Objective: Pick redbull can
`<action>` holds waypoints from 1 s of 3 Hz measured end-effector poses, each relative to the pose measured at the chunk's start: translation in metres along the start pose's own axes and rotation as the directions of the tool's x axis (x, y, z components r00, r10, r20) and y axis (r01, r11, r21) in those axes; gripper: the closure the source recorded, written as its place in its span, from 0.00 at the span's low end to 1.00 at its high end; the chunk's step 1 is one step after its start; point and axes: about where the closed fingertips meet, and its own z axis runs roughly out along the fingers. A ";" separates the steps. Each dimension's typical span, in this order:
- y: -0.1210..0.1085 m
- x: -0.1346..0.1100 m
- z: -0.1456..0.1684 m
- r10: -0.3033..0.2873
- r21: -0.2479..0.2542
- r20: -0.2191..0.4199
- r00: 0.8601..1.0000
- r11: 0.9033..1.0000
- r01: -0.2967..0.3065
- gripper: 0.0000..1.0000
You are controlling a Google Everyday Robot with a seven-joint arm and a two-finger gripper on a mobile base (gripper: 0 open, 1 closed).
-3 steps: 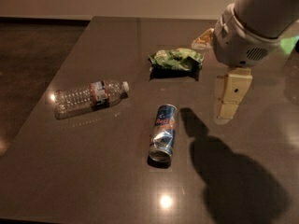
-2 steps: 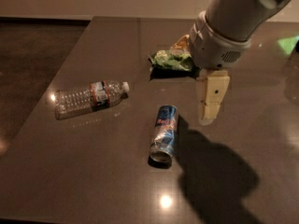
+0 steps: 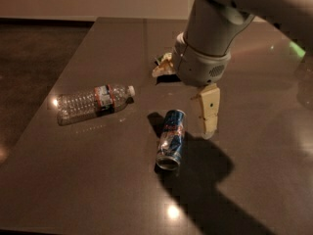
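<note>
Dark tabletop [image 3: 93, 180] bore a slim blue-and-silver redbull can [image 3: 171, 139] lying flat, cream gripper [image 3: 209, 130] just beside it, jaws wide open.

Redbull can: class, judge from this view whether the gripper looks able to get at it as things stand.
Probably yes. The gripper hangs just right of the redbull can, which lies on its side; nothing stands between them, and the water bottle lies apart to the left.
</note>
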 end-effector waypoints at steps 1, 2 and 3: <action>0.006 -0.005 0.016 -0.100 -0.040 0.002 0.995 0.994 0.100 0.00; 0.011 -0.009 0.029 -0.153 -0.063 0.009 0.988 0.986 0.153 0.00; 0.016 -0.016 0.040 -0.195 -0.078 0.024 0.980 0.977 0.196 0.00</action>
